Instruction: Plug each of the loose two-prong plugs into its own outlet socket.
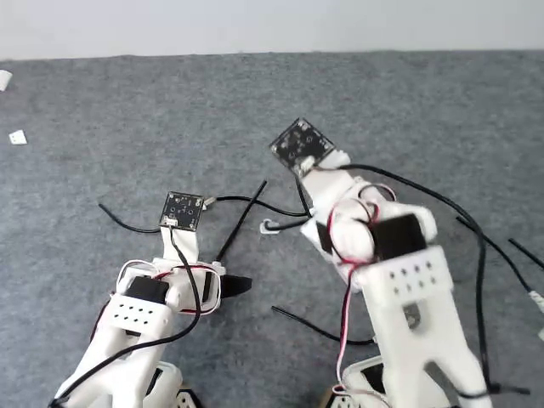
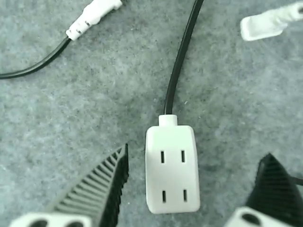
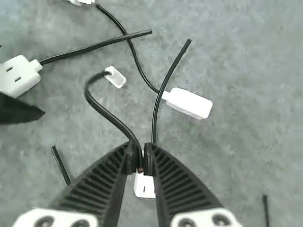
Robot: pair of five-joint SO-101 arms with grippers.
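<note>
A white outlet block with two pairs of slots lies flat on the grey carpet, its black cord running away from it. My left gripper is open, one black finger on each side of the block and not touching it. Two loose white plugs lie farther off. My right gripper is shut on a black cord well above the carpet. Beyond it lie another white block and a small white plug.
Black cords cross the carpet between the two arms, and one more lies near the front. A small white plug sits between the arms. Paper scraps lie at the far left. The carpet's far half is open.
</note>
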